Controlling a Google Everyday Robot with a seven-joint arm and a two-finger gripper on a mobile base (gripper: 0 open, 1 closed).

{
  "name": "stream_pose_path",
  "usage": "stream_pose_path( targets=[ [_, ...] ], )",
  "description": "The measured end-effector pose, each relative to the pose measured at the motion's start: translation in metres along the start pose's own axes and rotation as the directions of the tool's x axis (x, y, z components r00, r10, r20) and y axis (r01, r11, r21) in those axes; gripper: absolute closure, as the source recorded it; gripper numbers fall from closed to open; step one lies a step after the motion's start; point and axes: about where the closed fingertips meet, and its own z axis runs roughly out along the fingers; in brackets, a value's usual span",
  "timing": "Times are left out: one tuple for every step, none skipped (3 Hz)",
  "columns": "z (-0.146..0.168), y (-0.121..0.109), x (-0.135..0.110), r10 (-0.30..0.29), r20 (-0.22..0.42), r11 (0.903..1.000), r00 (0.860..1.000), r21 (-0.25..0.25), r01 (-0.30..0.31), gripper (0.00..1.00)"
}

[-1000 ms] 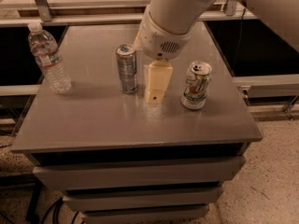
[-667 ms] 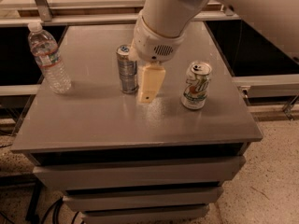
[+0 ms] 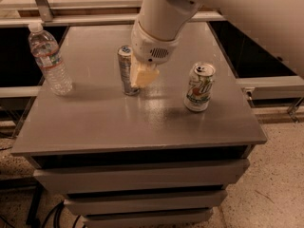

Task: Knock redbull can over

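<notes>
The redbull can [image 3: 126, 70] is a slim silver-grey can with a bluish top. It stands upright on the grey table [image 3: 137, 122], left of centre. My gripper [image 3: 141, 77] hangs from the white arm [image 3: 161, 18] and sits right beside the can's right side, touching it or nearly so. Its cream-coloured fingers [image 3: 144, 76] point down toward the table top.
A white-and-green 7UP can [image 3: 199, 87] stands upright to the right of the gripper. A clear plastic water bottle [image 3: 49, 59] stands near the table's left edge. Drawers sit under the table top. A rail runs along the back.
The gripper has moved left from the gap between the two cans to right against the redbull can. The can still stands upright.
</notes>
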Motion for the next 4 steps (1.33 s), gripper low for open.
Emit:
stream_pose_path(
  targets=[
    [0.005, -0.009, -0.002, 0.001, 0.005, 1.0000, 1.000, 0.008, -0.001, 0.96],
    [0.008, -0.022, -0.005, 0.007, 0.015, 0.9993, 1.000, 0.038, -0.008, 1.00],
    [0.010, -0.042, -0.010, 0.011, 0.024, 0.9973, 1.000, 0.073, -0.012, 1.00],
    [0.016, -0.059, -0.017, 0.008, 0.030, 0.9954, 1.000, 0.095, -0.011, 1.00]
  ],
)
